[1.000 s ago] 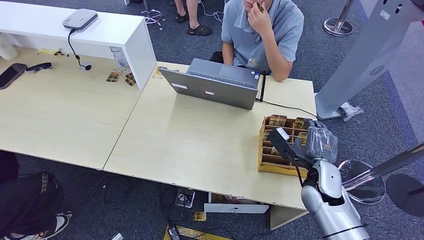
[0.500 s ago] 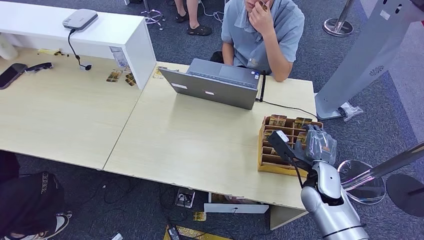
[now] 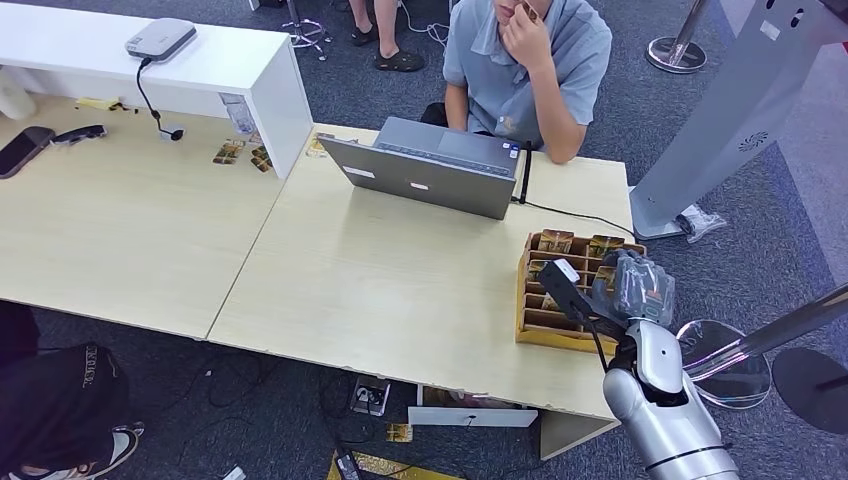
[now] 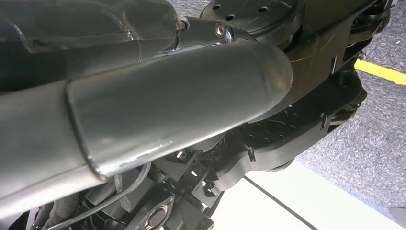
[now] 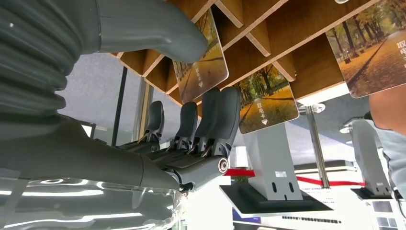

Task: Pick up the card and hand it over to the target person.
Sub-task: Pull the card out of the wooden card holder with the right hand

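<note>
Right hand (image 3: 632, 288) shifted slightly over wooden rack (image 3: 528, 325), lower right of frame. Thumb and fingers (image 5: 218, 120) bracket card (image 5: 201, 62) in its slot; firm pinch unclear. Card not yet lifted. Person (image 3: 530, 70) upper centre.

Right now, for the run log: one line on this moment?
stage: grasping | right hand: thumb and fingers close around autumn-print card in wooden slotted rack | handover: pending
</note>
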